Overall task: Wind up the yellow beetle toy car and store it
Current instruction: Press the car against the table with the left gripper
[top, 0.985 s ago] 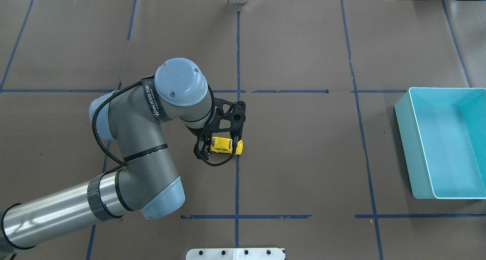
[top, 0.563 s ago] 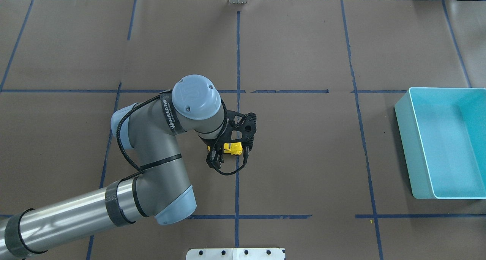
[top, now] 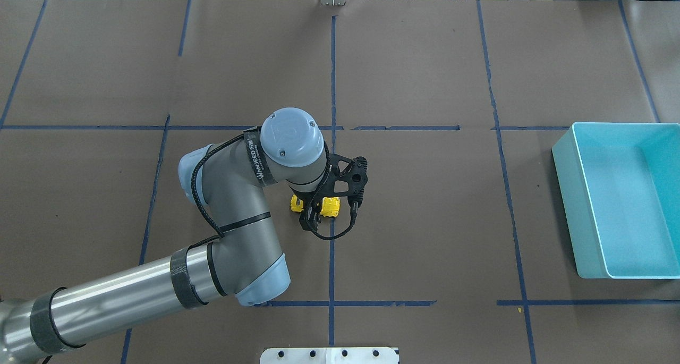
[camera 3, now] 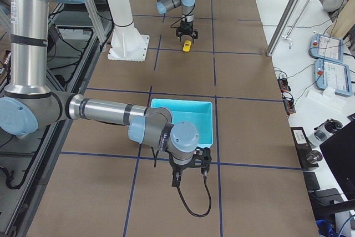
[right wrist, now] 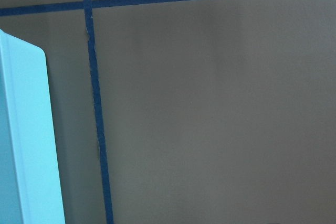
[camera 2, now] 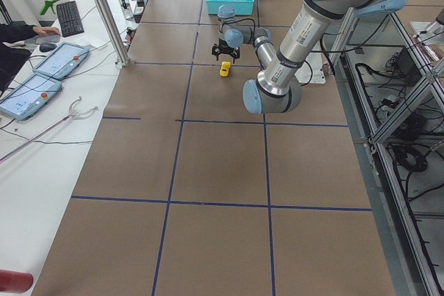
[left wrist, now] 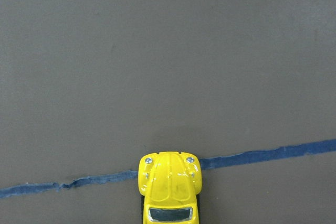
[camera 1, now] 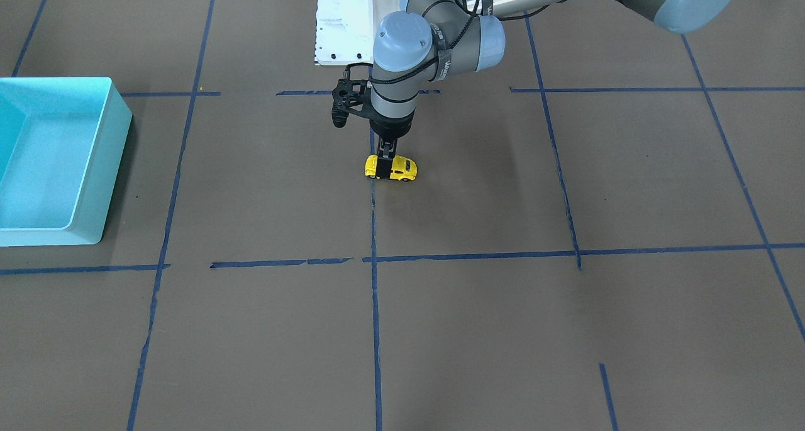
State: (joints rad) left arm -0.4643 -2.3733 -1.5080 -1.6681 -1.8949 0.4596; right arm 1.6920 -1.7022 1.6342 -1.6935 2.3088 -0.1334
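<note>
Left end effector (camera 1: 382, 162) farther right than before, open over yellow beetle toy car (camera 1: 403, 168).

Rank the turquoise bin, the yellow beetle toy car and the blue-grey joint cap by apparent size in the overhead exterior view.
Largest: turquoise bin.
Then: blue-grey joint cap, nearer the camera.
Smallest: yellow beetle toy car, partly covered.

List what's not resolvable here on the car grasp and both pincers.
- Car's rear: cut off by left wrist view's bottom edge.
- Right pincer: only in the exterior right view.
- Turquoise bin: overhead right edge crops it.
</note>
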